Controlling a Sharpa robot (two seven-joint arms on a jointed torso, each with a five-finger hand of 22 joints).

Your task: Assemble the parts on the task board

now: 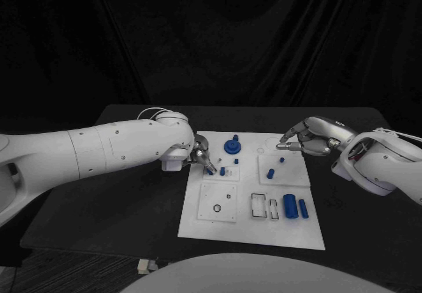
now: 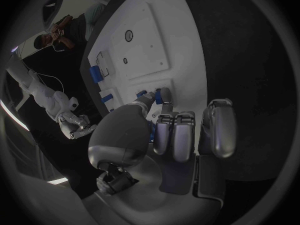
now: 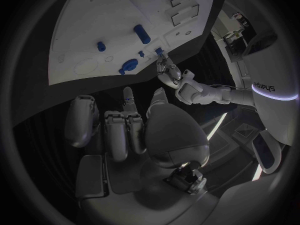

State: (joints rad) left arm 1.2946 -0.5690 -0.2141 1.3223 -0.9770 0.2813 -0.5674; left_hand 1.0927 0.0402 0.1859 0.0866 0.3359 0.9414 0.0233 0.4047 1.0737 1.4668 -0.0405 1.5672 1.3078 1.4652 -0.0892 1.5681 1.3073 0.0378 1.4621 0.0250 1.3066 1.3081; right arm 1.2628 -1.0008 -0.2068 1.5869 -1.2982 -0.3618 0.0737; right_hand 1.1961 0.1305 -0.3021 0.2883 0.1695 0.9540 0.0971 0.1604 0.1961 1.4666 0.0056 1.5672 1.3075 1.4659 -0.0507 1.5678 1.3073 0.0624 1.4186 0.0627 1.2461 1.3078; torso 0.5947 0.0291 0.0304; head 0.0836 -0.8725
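Head view: the white task board [image 1: 252, 217] lies mid-surface. The left hand [image 1: 200, 157] is at the board's 9 o'clock edge, fingertips closing near a small blue peg [image 1: 211, 171]. The right hand [image 1: 308, 141] hovers at the 1 o'clock corner, fingers curled in, grasping nothing visible. Blue bars [image 1: 296, 207] lie toward 5 o'clock.

Left wrist view: fingertips [image 2: 152, 96] are near the peg [image 2: 159, 96].

Right wrist view: curled fingers [image 3: 119, 130] beside the board [image 3: 94, 20].
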